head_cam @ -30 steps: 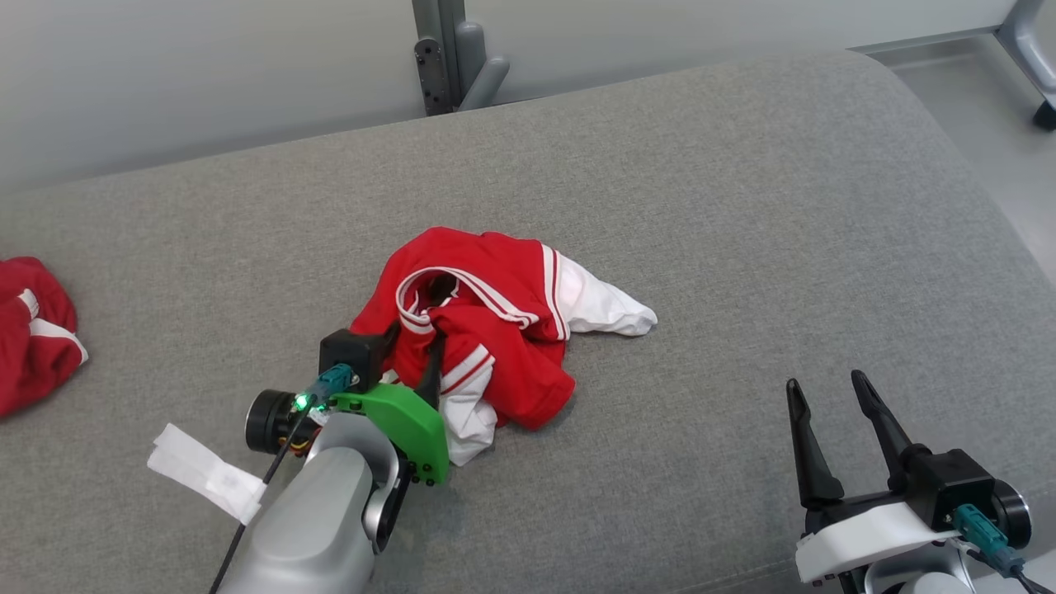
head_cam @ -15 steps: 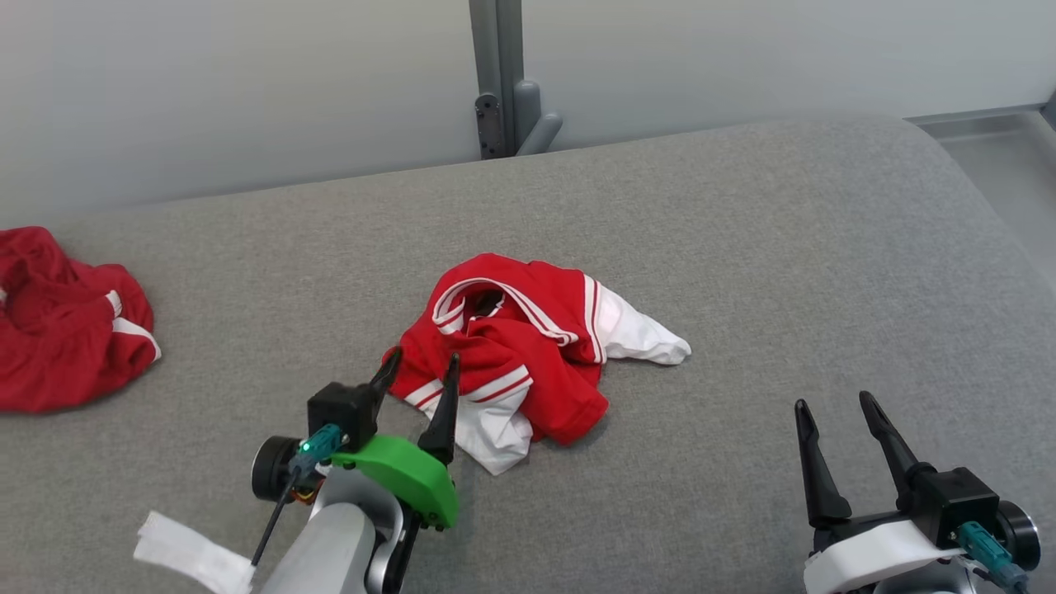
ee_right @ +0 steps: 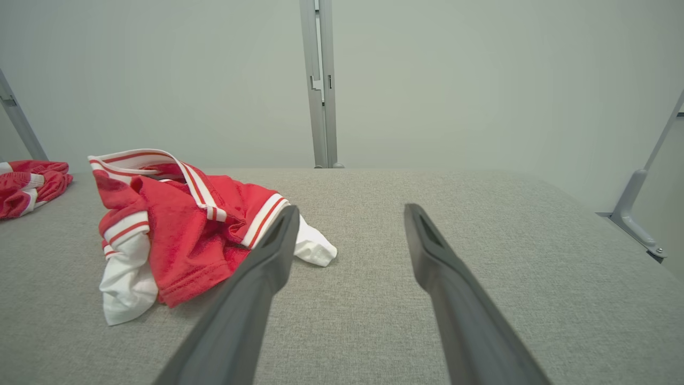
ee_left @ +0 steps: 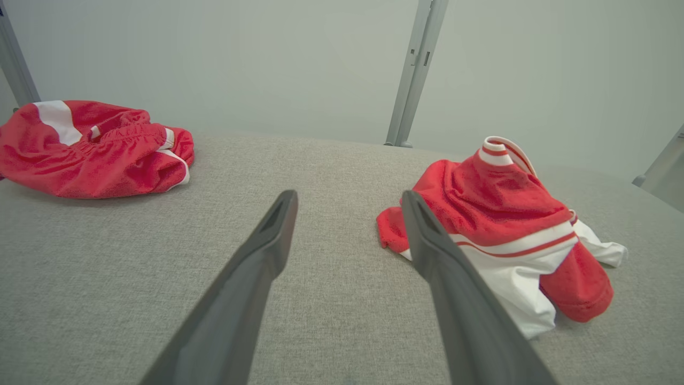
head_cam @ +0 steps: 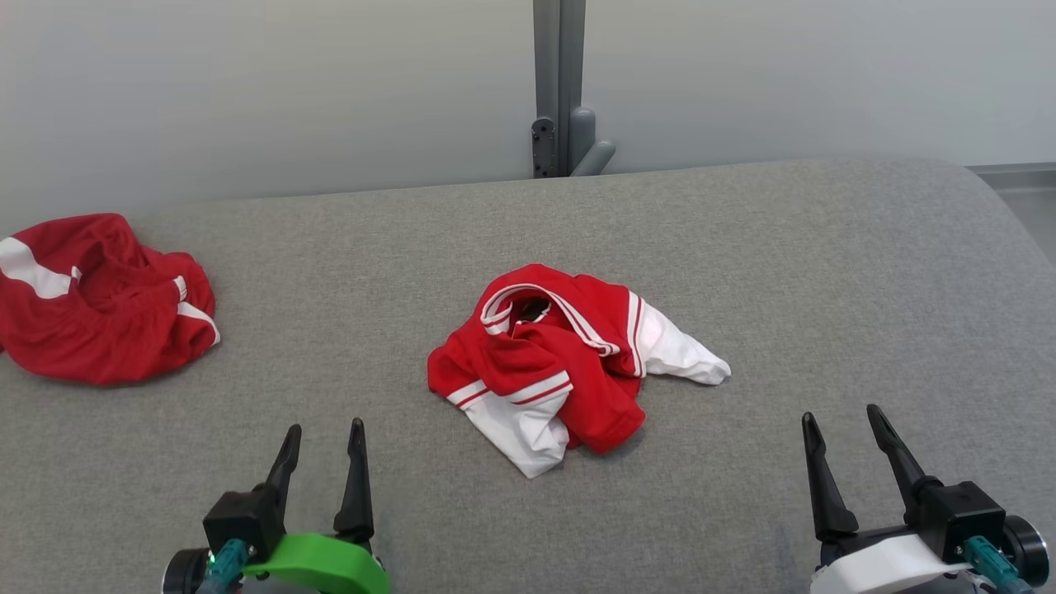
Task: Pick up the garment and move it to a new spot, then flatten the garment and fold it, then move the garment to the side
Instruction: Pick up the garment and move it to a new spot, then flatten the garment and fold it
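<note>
Finds the crumpled red-and-white fabric jersey [head_cam: 569, 363] on the grey upholstered surface [head_cam: 742, 247], ahead-right of the empty, wide-spread left gripper [head_cam: 324, 426] and ahead-left of the equally empty, wide-spread right gripper [head_cam: 841, 412], roughly midway, long axis running across between them

The right gripper [ee_right: 351, 209] is seen with both dark fingers spread wide, bare grey cushion [ee_right: 481, 256] showing between them. A crumpled red and white garment [ee_right: 181, 230] is found on the cushion at the view's left; a second red garment [ee_right: 29, 184] is noted at the far left edge, well apart
</note>
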